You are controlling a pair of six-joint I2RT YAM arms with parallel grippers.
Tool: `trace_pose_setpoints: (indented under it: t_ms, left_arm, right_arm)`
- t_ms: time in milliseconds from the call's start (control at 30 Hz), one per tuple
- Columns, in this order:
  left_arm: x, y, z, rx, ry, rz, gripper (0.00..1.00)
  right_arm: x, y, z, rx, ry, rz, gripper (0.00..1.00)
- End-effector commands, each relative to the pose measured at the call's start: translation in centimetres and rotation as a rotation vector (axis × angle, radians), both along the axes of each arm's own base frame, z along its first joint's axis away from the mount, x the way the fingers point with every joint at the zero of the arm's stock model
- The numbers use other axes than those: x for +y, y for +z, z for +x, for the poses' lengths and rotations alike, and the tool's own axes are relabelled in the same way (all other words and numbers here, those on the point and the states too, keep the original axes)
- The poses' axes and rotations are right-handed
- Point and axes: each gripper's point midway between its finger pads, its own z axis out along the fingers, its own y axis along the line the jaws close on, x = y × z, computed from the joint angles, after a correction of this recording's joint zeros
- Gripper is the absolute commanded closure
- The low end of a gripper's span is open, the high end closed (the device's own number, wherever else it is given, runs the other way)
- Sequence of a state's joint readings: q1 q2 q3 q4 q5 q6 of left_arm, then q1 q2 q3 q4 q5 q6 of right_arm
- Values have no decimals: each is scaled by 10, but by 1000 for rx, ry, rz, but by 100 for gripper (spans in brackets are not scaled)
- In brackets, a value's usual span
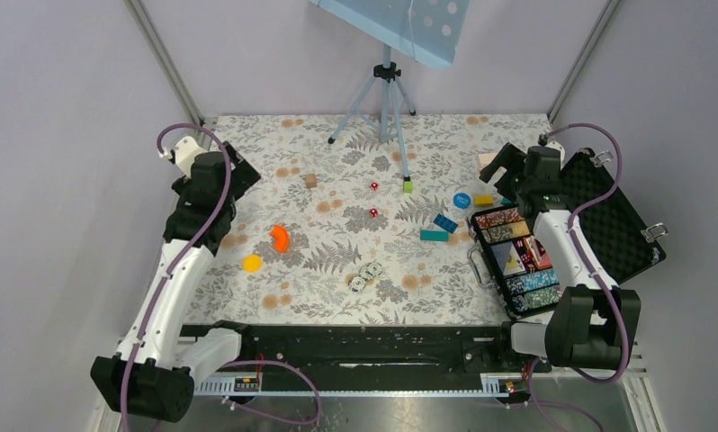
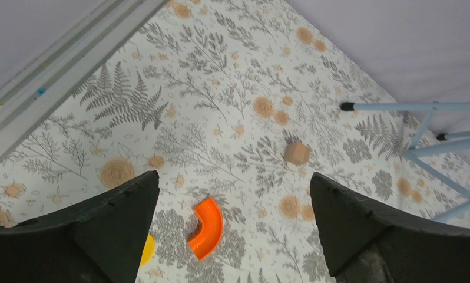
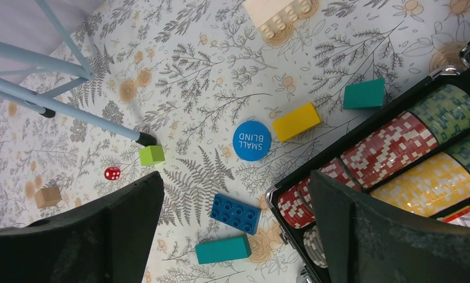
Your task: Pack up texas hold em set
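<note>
Case: the open black case (image 1: 621,220) sits at the right of the top view, near the right arm's base. Its lid is tipped back, and rows of chips (image 3: 391,144) lie inside.
Right jaws: the right gripper (image 3: 235,177) is spread wide over the table. The case's corner is at the lower right of its view, partly behind one finger (image 3: 374,236).
Left jaws: the left gripper (image 2: 234,177) is spread wide too, well apart from the case. An orange curved piece (image 2: 206,227) shows between its fingers.
Writing: the blue disc (image 3: 251,140) says "SMALL BLIND".
Counts: one yellow disc (image 1: 252,263), two red dice (image 1: 373,186), two teal bricks (image 3: 222,249), one blue brick (image 3: 235,213), one yellow brick (image 3: 296,121), one green cube (image 3: 152,155), one tan cube (image 2: 297,153).
Far end: a tripod (image 1: 387,90).
</note>
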State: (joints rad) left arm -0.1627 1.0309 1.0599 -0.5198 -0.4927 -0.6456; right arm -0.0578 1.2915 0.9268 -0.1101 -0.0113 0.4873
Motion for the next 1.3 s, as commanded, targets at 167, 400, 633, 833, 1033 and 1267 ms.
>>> trace_pose_setpoints:
  t_ms: [167, 400, 633, 833, 1033, 1267]
  left_arm:
    - [-31, -4, -20, 24, -183, -86, 1]
    - [-28, -19, -22, 93, -229, -2, 1]
    - [-35, -22, -15, 95, -304, 36, 1]
    - [-50, -22, -13, 87, -394, 21, 1]
    - [-47, -19, -15, 85, -401, 50, 1]
    - [-44, -21, -16, 92, -404, 75, 1]
  right_arm:
    - [-9, 9, -1, 40, -79, -3, 5]
    - [-11, -2, -1, 117, -115, -24, 9]
    - [13, -13, 13, 201, -79, -88, 9]
    - [23, -18, 34, 273, -63, -118, 10]
    - [38, -38, 55, 380, -34, -133, 11]
    - [57, -68, 72, 469, 0, -112, 17]
